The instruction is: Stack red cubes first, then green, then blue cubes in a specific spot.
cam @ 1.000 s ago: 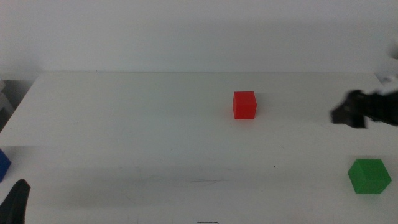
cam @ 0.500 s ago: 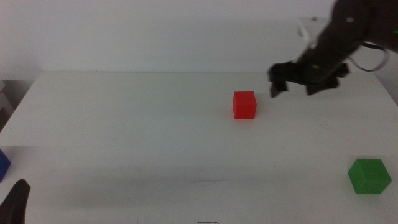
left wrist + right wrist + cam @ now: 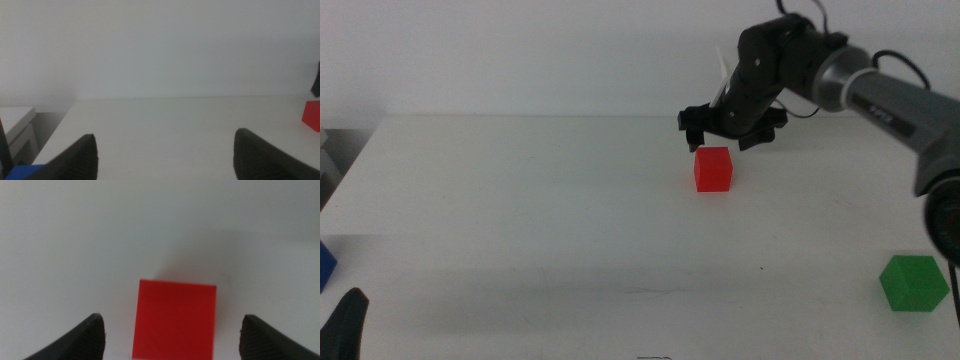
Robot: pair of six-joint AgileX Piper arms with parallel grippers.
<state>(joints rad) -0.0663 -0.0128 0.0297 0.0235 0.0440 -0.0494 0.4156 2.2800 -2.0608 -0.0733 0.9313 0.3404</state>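
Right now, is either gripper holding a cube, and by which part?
Nothing is held. The right gripper hovers open above the red cube; the left gripper waits open at the table's near edge.

The red cube (image 3: 175, 319) sits on the white table (image 3: 75, 245), centred between the gripper's (image 3: 172, 335) wide-apart jaws, untouched.

Small matte red cube (image 3: 713, 169) sat on white tabletop (image 3: 550, 210), right of centre, toward far edge. Right gripper (image 3: 728, 130) held just above and behind red cube, jaws spread wide, cube (image 3: 175, 319) seen between them from wrist view, untouched. Matte green cube (image 3: 913, 283) placed near front right corner, well apart from red cube. Deep-blue cube (image 3: 325, 264) cut off at left edge, near front. Left gripper (image 3: 344, 327) parked at bottom left corner, just before blue cube (image 3: 22, 171), jaws apart.
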